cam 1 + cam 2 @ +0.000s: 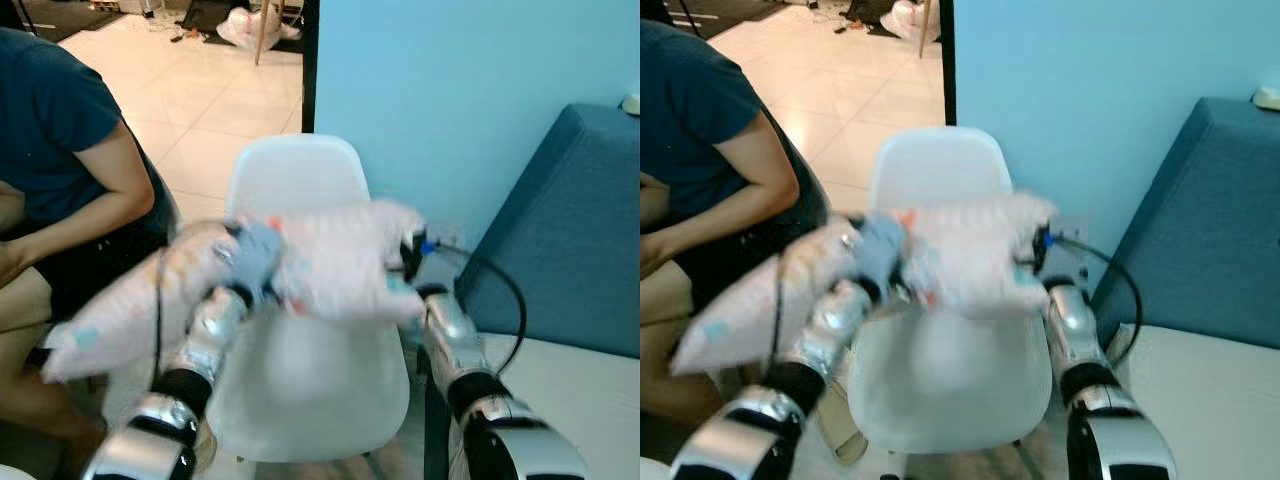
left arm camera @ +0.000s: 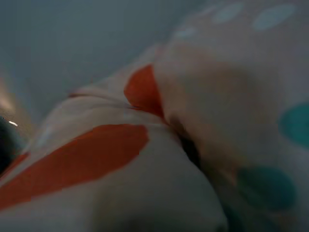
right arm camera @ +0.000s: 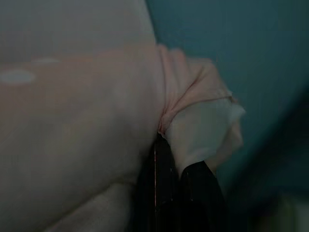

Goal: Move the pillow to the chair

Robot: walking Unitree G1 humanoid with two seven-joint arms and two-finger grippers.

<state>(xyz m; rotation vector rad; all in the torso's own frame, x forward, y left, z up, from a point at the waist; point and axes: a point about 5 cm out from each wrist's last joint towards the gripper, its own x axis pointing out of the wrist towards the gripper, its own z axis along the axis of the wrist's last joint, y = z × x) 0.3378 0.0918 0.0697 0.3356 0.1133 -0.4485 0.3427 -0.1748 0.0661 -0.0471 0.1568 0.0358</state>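
Note:
A pale pink pillow (image 1: 340, 260) with orange and teal spots hangs blurred above the seat of a white plastic chair (image 1: 300, 170). My left gripper (image 1: 250, 262) is pressed into the pillow's middle and is shut on it. The pillow's left end droops past that arm. In the left wrist view the pillow's fabric (image 2: 145, 159) lies right against the camera. My right gripper (image 1: 410, 255) holds the pillow's right end. In the right wrist view its black fingers (image 3: 164, 169) pinch a bunched corner of the pillow (image 3: 77, 106).
A person in a dark blue shirt (image 1: 60, 130) sits close on the left, beside the chair. A blue sofa (image 1: 580, 230) stands at the right against a light blue wall (image 1: 450, 90). A white surface (image 1: 570, 380) lies at the lower right. Tiled floor stretches behind.

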